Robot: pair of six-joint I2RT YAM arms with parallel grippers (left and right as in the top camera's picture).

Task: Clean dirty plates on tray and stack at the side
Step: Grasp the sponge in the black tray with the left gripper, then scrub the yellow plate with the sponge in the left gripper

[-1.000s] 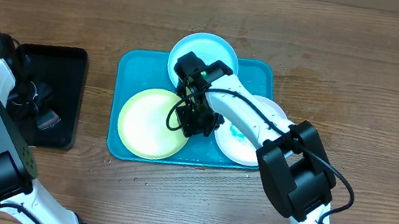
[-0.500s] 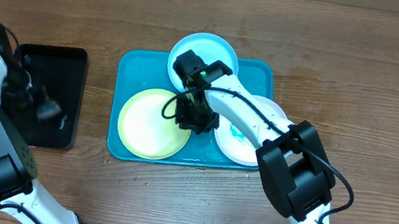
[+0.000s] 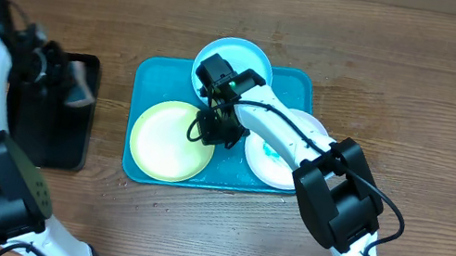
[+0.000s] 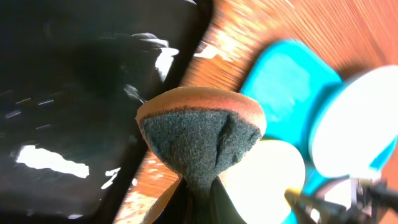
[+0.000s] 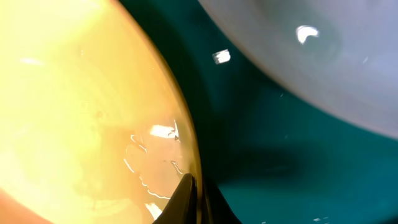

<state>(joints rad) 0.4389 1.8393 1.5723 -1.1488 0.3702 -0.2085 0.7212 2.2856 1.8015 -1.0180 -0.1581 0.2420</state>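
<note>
The left claw [image 4: 200, 196] is clamped narrow on a sponge [image 4: 199, 134], which bulges into a fan: coarse dark green scouring face, smooth tan foam back. It hangs over the glossy black tray [image 3: 55, 121] at 9 o'clock on the wood-grain counter [image 3: 420, 105].

The turquoise tray [image 3: 154, 77], smooth plastic with rounded corners and a raised rim, lies mid-counter. Three round plates sit on it: the light blue plate [image 3: 245, 60] at 12 o'clock, overhanging the far rim; the yellow-green plate [image 3: 165, 140] at 8 o'clock; the white plate [image 3: 287, 167] at 4 o'clock, with a teal smear [image 3: 272, 153] and the right arm covering part of it.

The right claw [image 3: 216, 132] is pinched shut on the yellow-green plate's thin rim at its 2 o'clock edge. The right wrist view is dim and yellow-tinted, and the fingertips are in view just above the bottom edge.
</note>
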